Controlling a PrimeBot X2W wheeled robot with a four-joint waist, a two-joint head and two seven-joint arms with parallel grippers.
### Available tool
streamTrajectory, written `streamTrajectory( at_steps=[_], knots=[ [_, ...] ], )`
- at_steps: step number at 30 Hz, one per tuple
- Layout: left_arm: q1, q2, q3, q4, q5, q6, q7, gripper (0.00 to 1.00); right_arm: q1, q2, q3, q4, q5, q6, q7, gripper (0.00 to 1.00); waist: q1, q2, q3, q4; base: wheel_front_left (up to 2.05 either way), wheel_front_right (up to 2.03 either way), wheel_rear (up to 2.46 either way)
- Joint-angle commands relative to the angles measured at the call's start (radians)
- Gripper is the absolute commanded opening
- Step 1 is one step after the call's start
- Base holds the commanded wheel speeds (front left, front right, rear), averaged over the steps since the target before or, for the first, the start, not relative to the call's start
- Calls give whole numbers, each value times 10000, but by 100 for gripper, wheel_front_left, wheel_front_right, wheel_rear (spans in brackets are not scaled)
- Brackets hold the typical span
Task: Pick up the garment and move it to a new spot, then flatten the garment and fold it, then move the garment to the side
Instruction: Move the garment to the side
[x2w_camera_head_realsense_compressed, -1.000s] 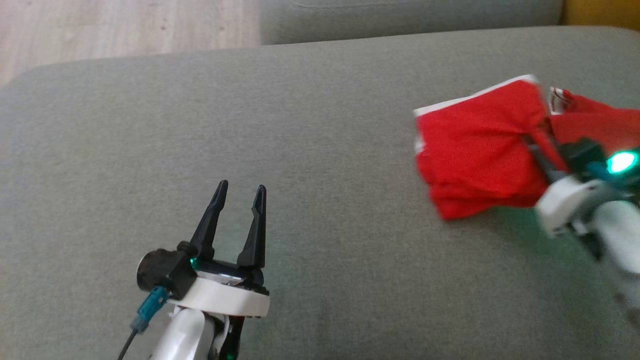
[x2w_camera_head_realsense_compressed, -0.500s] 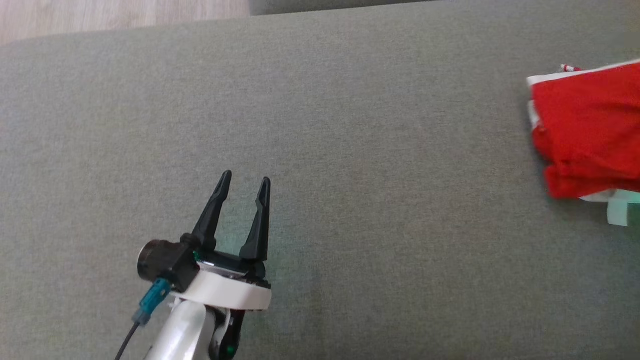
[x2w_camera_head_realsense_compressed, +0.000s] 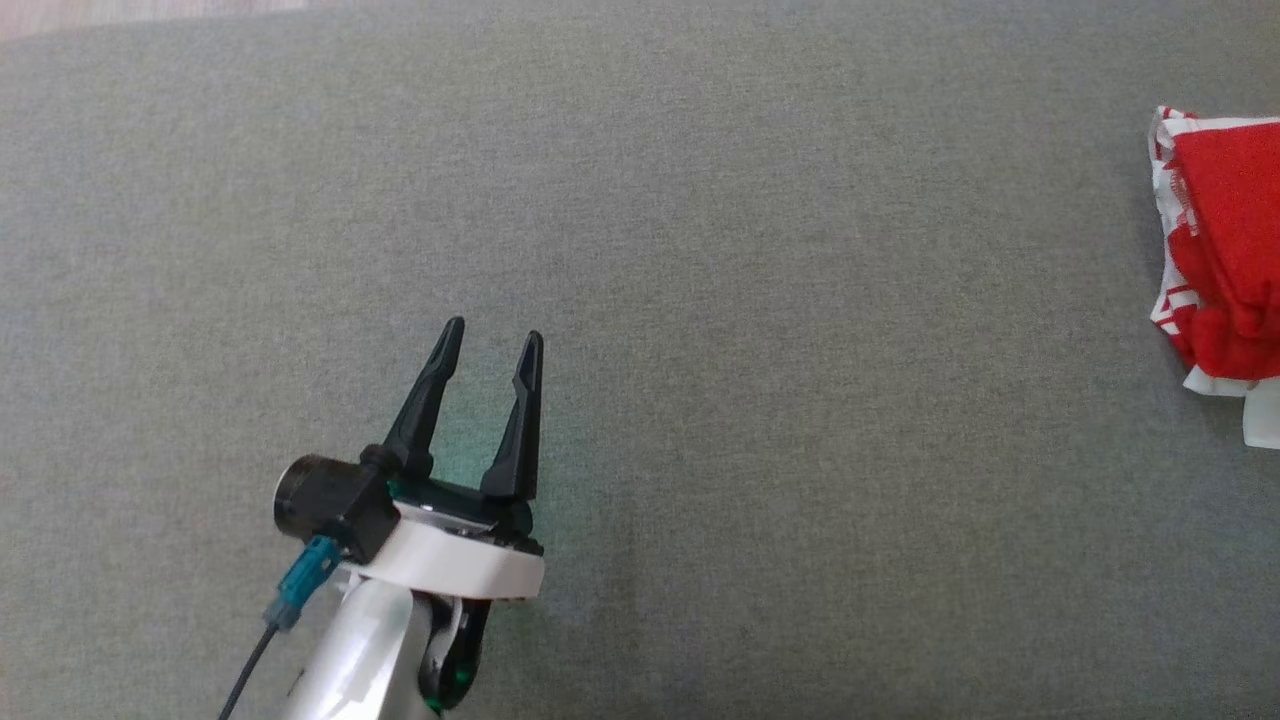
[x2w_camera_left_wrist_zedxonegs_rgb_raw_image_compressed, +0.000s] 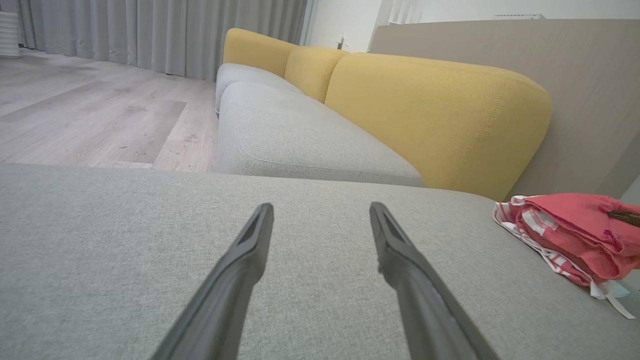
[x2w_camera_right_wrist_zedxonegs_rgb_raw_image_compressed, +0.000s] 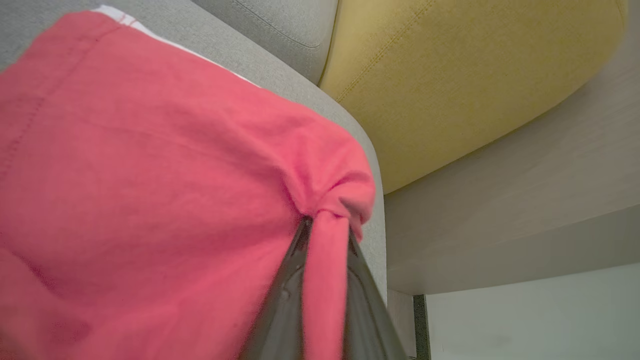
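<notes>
Only a pinch of the red garment (x2w_camera_right_wrist_zedxonegs_rgb_raw_image_compressed: 150, 175) sits clamped in the right jaws, near the yellow cushion (x2w_camera_right_wrist_zedxonegs_rgb_raw_image_compressed: 450, 75); one tug could slip it loose and undo the fold; left jaws apart, idle

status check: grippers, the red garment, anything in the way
Left gripper: jaws open, empty, over seat cushion. Right gripper: jaws shut on folded red garment at cushion's right end. Nothing seen in the way.
</notes>
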Motion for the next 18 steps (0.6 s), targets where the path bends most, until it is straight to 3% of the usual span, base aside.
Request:
streamTrajectory(
  at_steps=[1,3,4,5,11,18],
  knots=[
    [-308,35,233,-252,76,-25,-51,100,-20,-410,-102,-65,-92,-7,-6,0,-1,0,53,1,0,0,0],
    [-339,35,233,-230,75,-27,-51,100,24,-408,-266,-21,-116,-7,-40,5,-1,0,76,-3,0,0,0],
    [-351,35,235,-211,71,-28,-51,100,31,-406,-375,7,-113,-7,-65,60,-1,0,75,-7,0,0,0],
    [-359,35,244,-188,69,-29,-51,100,32,-388,-489,39,-112,-7,-74,100,-1,0,55,-17,0,0,0],
    [-318,35,334,-83,24,-35,-51,100,-22,-275,-1055,73,-208,-7,-153,100,-1,0,-335,-112,0,0,0],
    [-82,35,596,-125,16,-30,-51,100,-270,560,-2015,-759,-565,-7,-488,100,-1,0,-1015,-317,0,0,0]
  ],
)
